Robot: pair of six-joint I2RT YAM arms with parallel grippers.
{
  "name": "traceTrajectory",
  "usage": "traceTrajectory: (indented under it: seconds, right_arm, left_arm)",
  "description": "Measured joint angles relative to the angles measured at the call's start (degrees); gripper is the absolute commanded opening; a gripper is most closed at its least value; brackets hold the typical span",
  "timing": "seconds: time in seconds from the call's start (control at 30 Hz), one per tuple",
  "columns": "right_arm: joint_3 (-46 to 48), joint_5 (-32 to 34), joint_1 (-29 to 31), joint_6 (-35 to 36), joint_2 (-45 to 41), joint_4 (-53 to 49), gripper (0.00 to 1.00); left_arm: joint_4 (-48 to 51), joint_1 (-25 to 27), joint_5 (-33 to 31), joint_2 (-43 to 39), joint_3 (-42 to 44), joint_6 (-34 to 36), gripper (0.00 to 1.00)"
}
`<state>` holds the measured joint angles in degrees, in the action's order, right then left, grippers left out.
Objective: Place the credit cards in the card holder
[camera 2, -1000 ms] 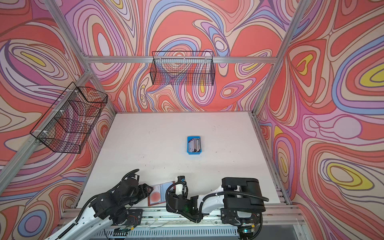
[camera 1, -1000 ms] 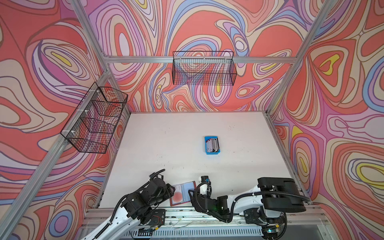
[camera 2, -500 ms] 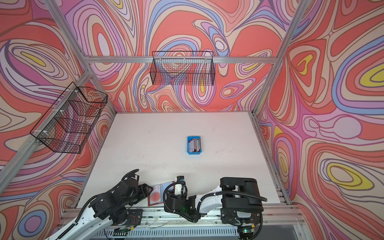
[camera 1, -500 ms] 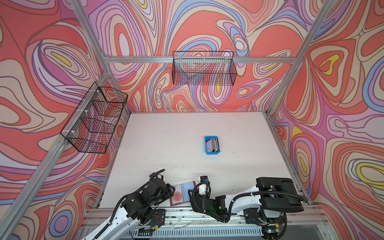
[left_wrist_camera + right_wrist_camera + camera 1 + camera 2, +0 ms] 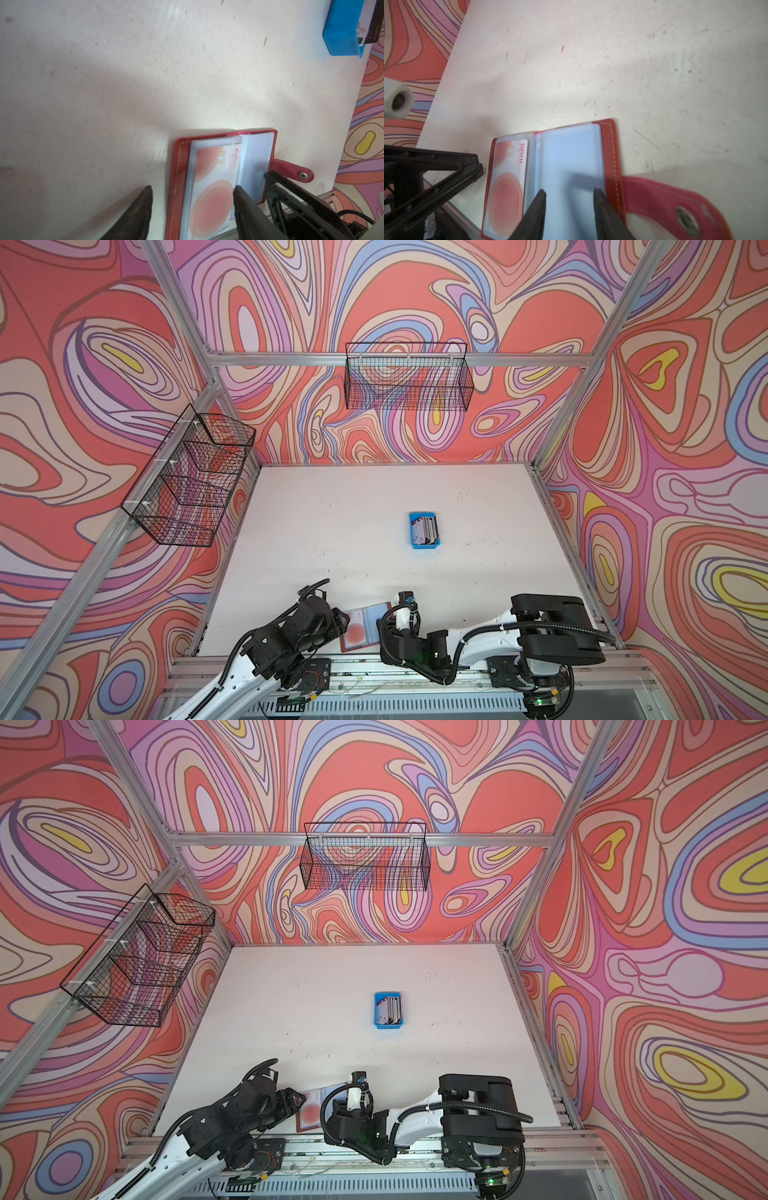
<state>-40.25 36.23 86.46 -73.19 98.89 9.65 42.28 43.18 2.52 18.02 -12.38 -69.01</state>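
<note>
Left pincer (image 5: 192,188) gapes wide, empty, straddling the holder (image 5: 361,628) page where 1 card (image 5: 508,176) sits sleeved. It's open at the near tabletop (image 5: 332,531) edge. Sleeves look floppy and slick, so I'd pin the stiff cover. Right pincer (image 5: 569,190), half open and empty, blocks the blank page. Cards (image 5: 424,527) in the blue tray (image 5: 423,546), well apart: thin, grab edges.

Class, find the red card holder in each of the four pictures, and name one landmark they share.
In a top view: card holder lies open at the table's near edge.
In a top view: card holder, same spot.
Left wrist: card holder open, snap strap showing.
Right wrist: card holder open, snap strap blurred.
Shared landmark: pink-circled card in its sleeve.
</note>
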Motion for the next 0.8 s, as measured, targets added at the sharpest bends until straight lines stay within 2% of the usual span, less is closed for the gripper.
traceTrajectory:
  seconds: [0.8]
  right_arm:
    - [0.9, -1.4, 0.0, 0.5, 0.6, 3.7, 0.4]
  left_arm:
    - [0.9, 0.0, 0.0, -0.8, -0.2, 0.0, 0.64]
